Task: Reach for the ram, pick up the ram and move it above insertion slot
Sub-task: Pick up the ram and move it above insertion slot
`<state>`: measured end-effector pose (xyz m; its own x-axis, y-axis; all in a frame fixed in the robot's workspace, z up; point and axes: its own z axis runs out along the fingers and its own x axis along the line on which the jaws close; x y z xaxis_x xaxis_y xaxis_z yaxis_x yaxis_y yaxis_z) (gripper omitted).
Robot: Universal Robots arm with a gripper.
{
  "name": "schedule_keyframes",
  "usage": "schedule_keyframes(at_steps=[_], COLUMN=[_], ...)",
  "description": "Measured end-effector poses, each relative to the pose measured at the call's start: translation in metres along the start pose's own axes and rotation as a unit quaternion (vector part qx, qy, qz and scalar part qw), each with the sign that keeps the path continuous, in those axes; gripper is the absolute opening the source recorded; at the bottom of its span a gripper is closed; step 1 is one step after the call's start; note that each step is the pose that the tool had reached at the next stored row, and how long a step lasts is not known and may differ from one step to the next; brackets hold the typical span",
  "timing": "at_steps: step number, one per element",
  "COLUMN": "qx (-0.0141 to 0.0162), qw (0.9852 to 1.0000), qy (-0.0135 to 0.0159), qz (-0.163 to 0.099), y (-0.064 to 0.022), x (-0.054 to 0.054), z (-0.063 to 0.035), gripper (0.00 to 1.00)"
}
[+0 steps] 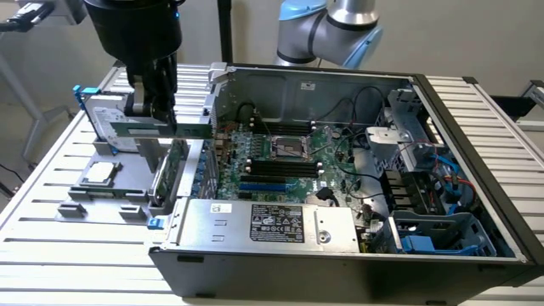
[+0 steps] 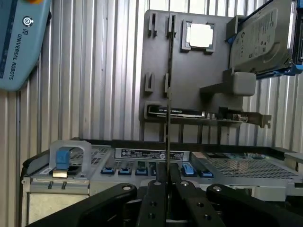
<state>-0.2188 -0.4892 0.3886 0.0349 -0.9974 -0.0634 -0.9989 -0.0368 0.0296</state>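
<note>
The fingers [image 1: 151, 108] hang above the grey holder [image 1: 102, 191] at the exterior view's left, just beside the open computer case [image 1: 476, 159]. They are closed on the ram [image 1: 165, 131], which juts out from between them as a flat green strip, level and clear of the holder, pointing toward the case. In the wrist view the ram [image 2: 167, 94] is seen edge-on as a thin dark line running straight out from between the two fingers [image 2: 166, 184], which pinch it from either side with no gap showing.

The ram sits over the holder, not over the motherboard [image 1: 289, 159]; the black slots [image 1: 276, 169] lie well apart from it, inside the case toward the exterior view's right. A green card [image 1: 174, 166] stands upright below the ram at the holder's edge.

On the holder a processor [image 2: 200, 35] rests in its square pocket, and a hard drive [image 2: 260, 35] leans in a blue-clipped bracket; its label text is too small to read. The arm's blue teach pendant [image 2: 19, 38] carries the words "UNIVERSAL ROBOTS". The power supply [image 1: 272, 223] in the case has a black label with white print that cannot be read. Everything stands on a slatted metal table [image 1: 51, 255].
</note>
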Motion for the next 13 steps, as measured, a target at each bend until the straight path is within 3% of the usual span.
schedule_keyframes(at_steps=[8, 13], qx=[0.0002, 0.0002], qw=[1.0000, 1.0000], qy=[-0.0053, -0.0064], qz=[0.000, 0.000], y=[-0.0364, -0.0592], x=[0.001, 0.002], z=[-0.0012, -0.0020], gripper=[0.14, 0.14])
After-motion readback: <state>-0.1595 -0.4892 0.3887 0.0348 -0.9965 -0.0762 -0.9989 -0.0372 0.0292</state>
